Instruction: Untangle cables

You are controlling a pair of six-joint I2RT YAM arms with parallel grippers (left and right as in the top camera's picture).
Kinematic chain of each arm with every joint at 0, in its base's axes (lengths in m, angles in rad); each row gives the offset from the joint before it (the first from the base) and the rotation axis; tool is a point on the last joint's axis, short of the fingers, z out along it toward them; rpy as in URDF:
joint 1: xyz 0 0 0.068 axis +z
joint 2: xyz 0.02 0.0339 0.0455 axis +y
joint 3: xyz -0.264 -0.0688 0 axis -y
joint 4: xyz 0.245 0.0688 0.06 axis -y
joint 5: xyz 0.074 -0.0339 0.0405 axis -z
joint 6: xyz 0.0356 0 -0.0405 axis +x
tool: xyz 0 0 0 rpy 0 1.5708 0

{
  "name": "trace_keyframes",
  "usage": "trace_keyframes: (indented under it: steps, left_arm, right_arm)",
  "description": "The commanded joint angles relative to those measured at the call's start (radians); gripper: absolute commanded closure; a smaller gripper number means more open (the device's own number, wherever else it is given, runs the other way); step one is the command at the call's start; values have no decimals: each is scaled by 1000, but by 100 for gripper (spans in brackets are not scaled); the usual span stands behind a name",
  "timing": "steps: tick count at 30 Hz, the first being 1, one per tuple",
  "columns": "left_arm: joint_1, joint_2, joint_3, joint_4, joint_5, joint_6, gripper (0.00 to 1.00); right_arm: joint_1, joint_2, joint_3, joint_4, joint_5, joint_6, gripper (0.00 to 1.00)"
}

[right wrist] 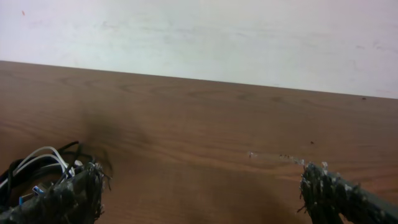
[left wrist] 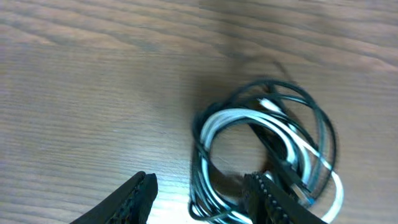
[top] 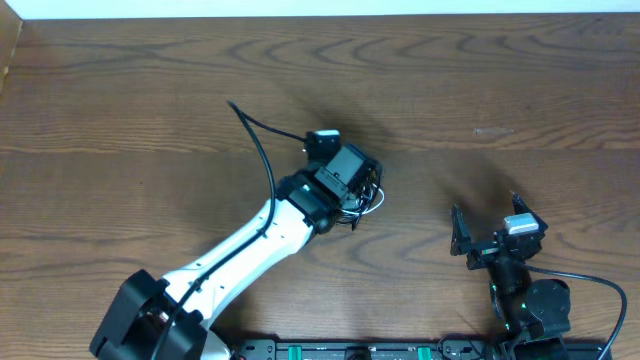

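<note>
The task is at an early stage: no cord is separated, and the cables (left wrist: 273, 146) lie as one compact coiled bundle on the table (top: 150, 100), near its middle and directly beneath the left wrist. In the overhead view only a few strands (top: 372, 200) show past the wrist housing. The bundle consists of thin, glossy black cords (left wrist: 283, 87) wound in overlapping loops around a shorter white cord (left wrist: 231, 114), which forms a smooth round loop inside them. The plug ends are not clearly distinguishable. All separation work is left: each cord has to be drawn out of the coil and laid apart from the others. The left gripper (left wrist: 199, 183) hangs low over the bundle with its jaws partly apart and not closed on any cord. The near edge of the coil lies between the fingers, and one finger overlaps the coil in the wrist view; whether it touches cannot be determined. The right gripper (top: 488, 228) sits well apart to the right of the bundle, its jaws spread wide and empty. Its wrist view shows the bundle (right wrist: 37, 165) at far left. The finger pads (right wrist: 74, 196) are dark with a rough, ridged texture. The table is matte brown wood-grain laminate, flat and hard, so the cords are likely to slide readily.
</note>
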Motion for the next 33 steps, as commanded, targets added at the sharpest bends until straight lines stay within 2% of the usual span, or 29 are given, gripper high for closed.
trace_keyframes:
  steps: [1,9,14,15,18,20,33]
  left_arm:
    - [41,56,0,9,56,-31,50]
    - [47,162,0,78,162,-10,51]
    - [47,231,0,144,169,-11,50]
    - [47,243,0,156,169,-11,52]
    - [47,260,0,154,169,-11,73]
    - [47,262,0,145,169,-11,79]
    - [47,262,0,143,173,-11,80]
  right_arm:
    - [-1,-5,-1,-5,-3,-8,1]
    - [-1,-5,-1,-5,-3,-8,1]
    - [-1,-5,-1,-5,-3,-8,1]
    - [-1,-5,-1,-5,-3,-8,1]
    - [-1,-5,-1,-5,-3,-8,1]
    - [-1,-5,-1,-5,-3,-8,1]
    - [-1,-5,-1,-5,-3,-8,1]
